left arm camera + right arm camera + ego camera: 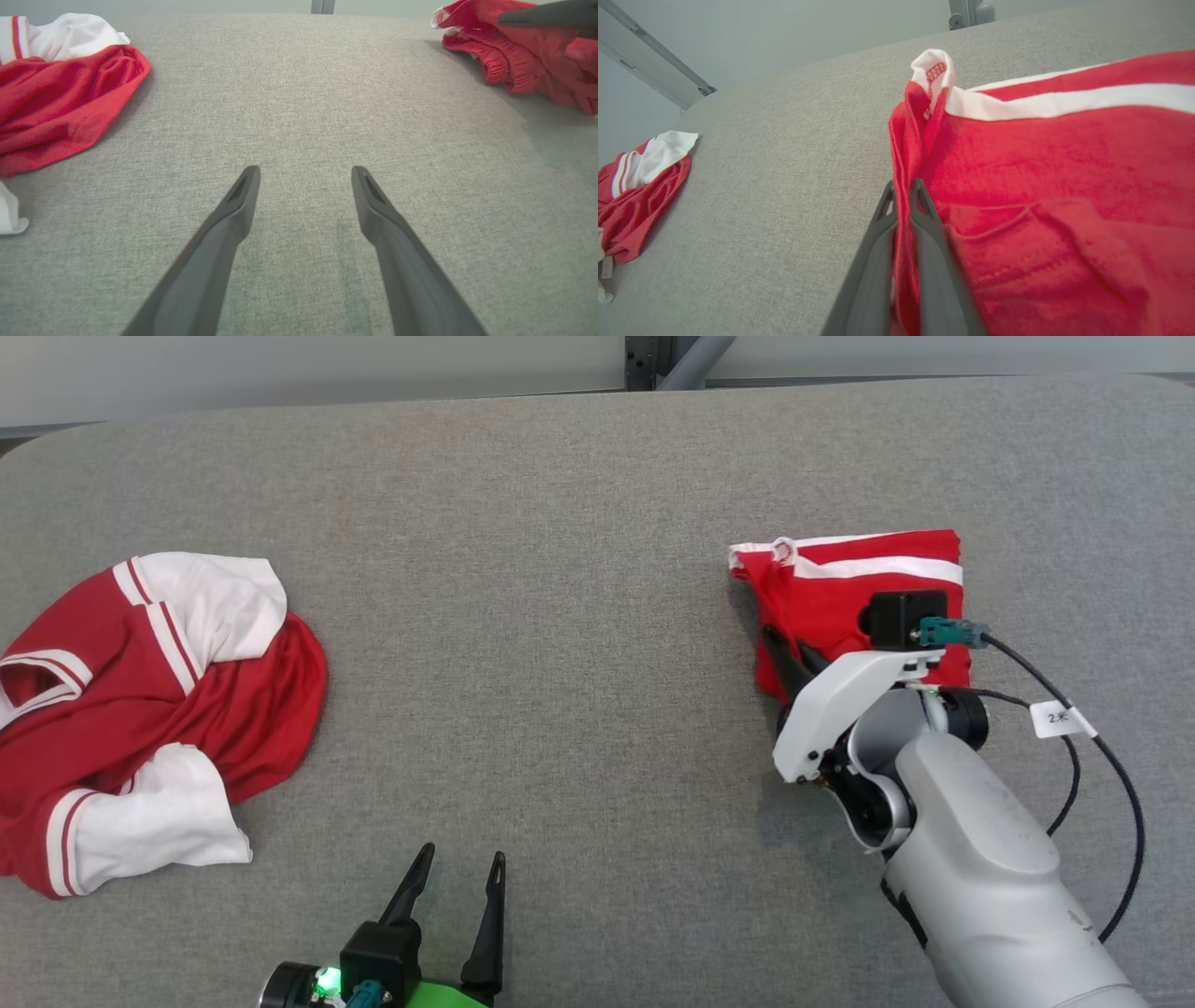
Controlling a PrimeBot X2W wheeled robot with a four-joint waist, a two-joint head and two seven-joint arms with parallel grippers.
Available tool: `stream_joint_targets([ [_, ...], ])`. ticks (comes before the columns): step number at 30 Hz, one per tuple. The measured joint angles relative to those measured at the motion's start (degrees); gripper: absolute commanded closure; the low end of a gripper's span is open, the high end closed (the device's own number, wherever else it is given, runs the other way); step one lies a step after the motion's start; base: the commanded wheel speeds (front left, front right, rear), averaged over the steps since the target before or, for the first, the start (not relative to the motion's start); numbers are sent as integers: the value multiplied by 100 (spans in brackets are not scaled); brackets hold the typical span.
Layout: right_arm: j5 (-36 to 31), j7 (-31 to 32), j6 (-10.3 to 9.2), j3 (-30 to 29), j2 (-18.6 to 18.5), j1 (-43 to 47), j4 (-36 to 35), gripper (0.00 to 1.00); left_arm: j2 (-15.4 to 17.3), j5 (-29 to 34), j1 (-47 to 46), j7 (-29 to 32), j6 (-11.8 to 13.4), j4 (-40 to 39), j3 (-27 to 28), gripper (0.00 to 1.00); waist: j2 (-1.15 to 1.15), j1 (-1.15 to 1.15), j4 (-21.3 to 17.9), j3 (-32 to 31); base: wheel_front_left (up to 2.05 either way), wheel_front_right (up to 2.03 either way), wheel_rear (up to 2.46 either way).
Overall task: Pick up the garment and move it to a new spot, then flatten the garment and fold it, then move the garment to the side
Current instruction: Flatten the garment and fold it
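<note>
- Right wrist view: the right gripper (902, 189) has its fingers clamped on the left edge of the folded red garment (1064, 196), at the right side of the table (560, 569).
- The cloth looks soft, light and limp; pinching all layers at the edge should keep the fold.
- The right arm reaches forward and down; the left gripper (462, 873) hovers low, fingers apart, empty.

We read a single marking, in the head view: a small white tag (1059, 719) folded like a flag around the black cable (1022, 667) that loops out from behind the right hand (784, 649). The tag sits back from the hand's fingers and off to its right, beside the wrist. Printed in black on it: "2", then one character that looks like "米".
</note>
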Motion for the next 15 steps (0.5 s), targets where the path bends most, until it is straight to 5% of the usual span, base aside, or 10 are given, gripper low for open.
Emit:
stream_joint_targets([
  [4, 185, -143, 0, 298, 16, 1, 94, 100, -9, 5, -2, -1, 0, 25, 12, 0, 0, 0, 29, -24, 0, 0, 0],
  [5, 270, -235, 0, 377, 14, 2, 96, 67, -9, 5, -3, -1, 0, 34, 22, 0, 0, 0, 32, -32, 0, 0, 0],
  [6, 282, -360, 0, 457, 13, 2, 80, 0, -10, 7, -3, -1, 0, 41, 36, 0, 0, 0, 31, -36, 0, 0, 0],
  [15, -7, -962, 1, 512, 4, 513, -1067, 0, -18, 7, 102, -1, 8, -3, 237, 0, 0, 0, -73, -114, 0, 0, 0],
])
